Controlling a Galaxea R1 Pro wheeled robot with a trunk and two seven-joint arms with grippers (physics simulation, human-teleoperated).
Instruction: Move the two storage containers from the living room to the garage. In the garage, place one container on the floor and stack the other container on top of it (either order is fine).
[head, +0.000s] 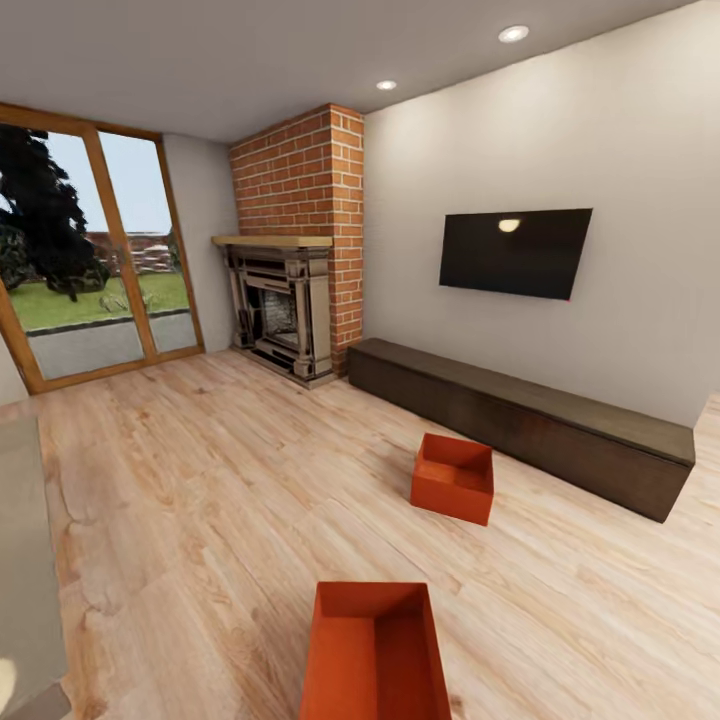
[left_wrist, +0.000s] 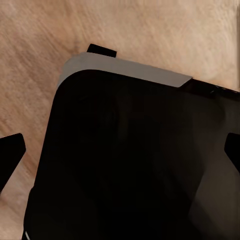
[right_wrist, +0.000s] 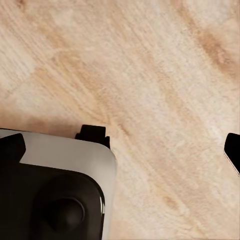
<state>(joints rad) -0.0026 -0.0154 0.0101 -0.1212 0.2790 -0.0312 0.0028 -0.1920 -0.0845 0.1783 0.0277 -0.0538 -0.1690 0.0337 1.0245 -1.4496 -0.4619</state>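
I am in the living room, looking from my head camera over a light wood plank floor (head: 200, 480). Two orange-red storage containers sit on it, well apart from each other: the nearer container (head: 375, 655) lies close in front of me at the lower edge of the head view, its open top showing the bare inside, and the farther container (head: 454, 478) rests further out, just in front of a long, low dark cabinet (head: 540, 420) that runs along the pale wall. Above that cabinet hangs a black wall TV (head: 515, 252). To its left stands the red brick fireplace (head: 300, 240) with a metal hearth insert, and beyond it the glass patio doors (head: 95, 250) look onto grass and a tree. In the left wrist view my left gripper (left_wrist: 120, 150) shows two dark fingertips (left_wrist: 11, 152) at opposite edges, spread wide with nothing between them, above the dark, grey-edged base of my own body (left_wrist: 130, 160) and the planks. In the right wrist view my right gripper (right_wrist: 122, 147) is likewise spread, fingertips (right_wrist: 233, 147) far apart, empty, over bare planks and a corner of that same base
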